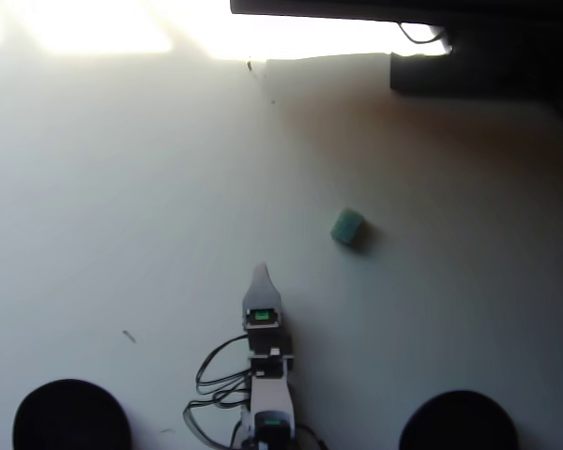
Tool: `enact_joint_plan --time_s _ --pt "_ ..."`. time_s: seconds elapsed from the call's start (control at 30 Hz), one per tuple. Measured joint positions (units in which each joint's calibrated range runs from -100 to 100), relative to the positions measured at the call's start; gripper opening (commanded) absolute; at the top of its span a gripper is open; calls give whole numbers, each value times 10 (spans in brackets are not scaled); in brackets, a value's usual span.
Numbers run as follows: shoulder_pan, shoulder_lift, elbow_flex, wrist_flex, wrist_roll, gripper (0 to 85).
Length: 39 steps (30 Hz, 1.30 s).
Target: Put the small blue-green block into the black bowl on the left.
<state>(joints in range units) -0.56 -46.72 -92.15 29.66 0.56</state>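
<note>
Teal and dull, the small blue-green block (348, 229) sits on the white table (122, 206), a bit right of the middle in the overhead view. It is nearly a cube, so it has no clear long side. It lies turned a little, with one corner aimed toward the near right. Its corners look soft and round, and its top looks like foam. A small dark shadow sits beside it on the right.

The arm (267, 375) comes up from the near edge, and its base is cut off there. The gripper (261, 275) points to the far side and hangs near the block but apart from it, to the left and nearer. Only one pale tip shows, so one cannot tell if the pincer is open or closed.

The black bowl (70, 415) sits in the near left corner, and its near part is cut off. A second black bowl (460, 422) sits at the near right, cut off too. The far side is washed out by bright light. A dark object (469, 56) fills the far right corner and is hard to make out.
</note>
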Motion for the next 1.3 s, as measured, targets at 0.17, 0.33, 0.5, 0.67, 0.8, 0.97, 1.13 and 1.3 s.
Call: enact_joint_plan --time_s 0.17,0.33,0.5,0.67,0.8,0.97,1.13,1.3 --pt "0 -1 0 0 0 490" --pt "0 -1 0 0 0 490" --pt "0 -1 0 0 0 490" --pt "0 -1 0 0 0 490" --pt "0 -1 0 0 0 490" --pt "13 -3 -1 0 -1 491" --pt "13 -39 -8 -12 -23 493" --pt "-13 -222 48 -191 -74 488"
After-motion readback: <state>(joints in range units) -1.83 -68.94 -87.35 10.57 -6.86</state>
